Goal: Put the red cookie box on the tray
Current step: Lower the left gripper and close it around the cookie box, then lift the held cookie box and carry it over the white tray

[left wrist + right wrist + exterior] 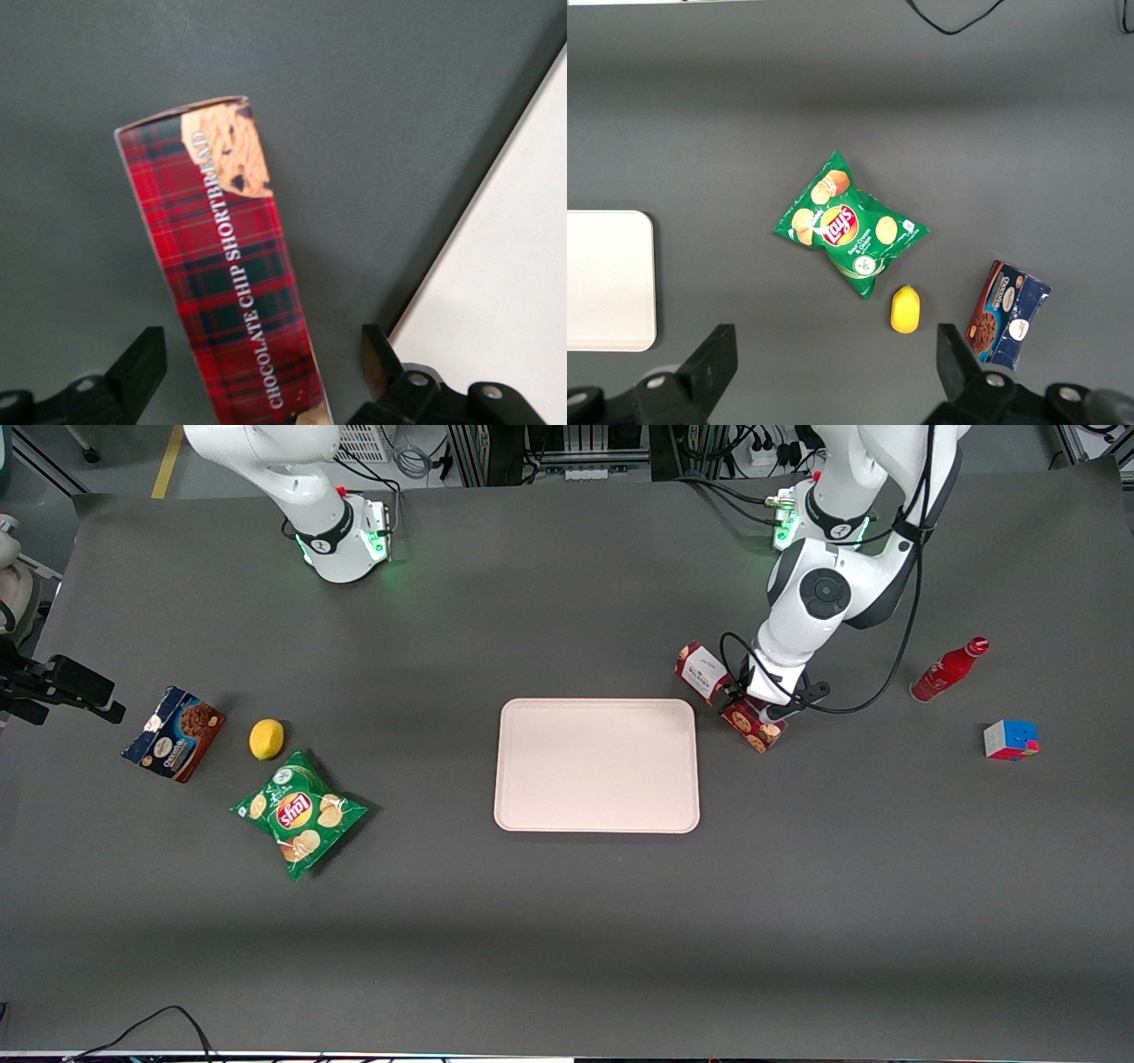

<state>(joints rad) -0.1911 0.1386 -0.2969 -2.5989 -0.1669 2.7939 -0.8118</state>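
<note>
The red cookie box (704,673) lies flat on the grey table beside the tray's (596,765) edge at the working arm's end, its white label end farther from the front camera. The left gripper (755,707) is down over the box's middle. In the left wrist view the plaid box (232,266) runs between the two black fingers (142,365), with a gap of table showing on each side, so the gripper (261,363) is open around it. The pale tray (496,292) shows close beside the box, with nothing on it.
A red bottle (948,670) and a colour cube (1011,740) lie farther toward the working arm's end. Toward the parked arm's end are a green chips bag (299,813), a lemon (266,739) and a blue-and-brown cookie box (174,732).
</note>
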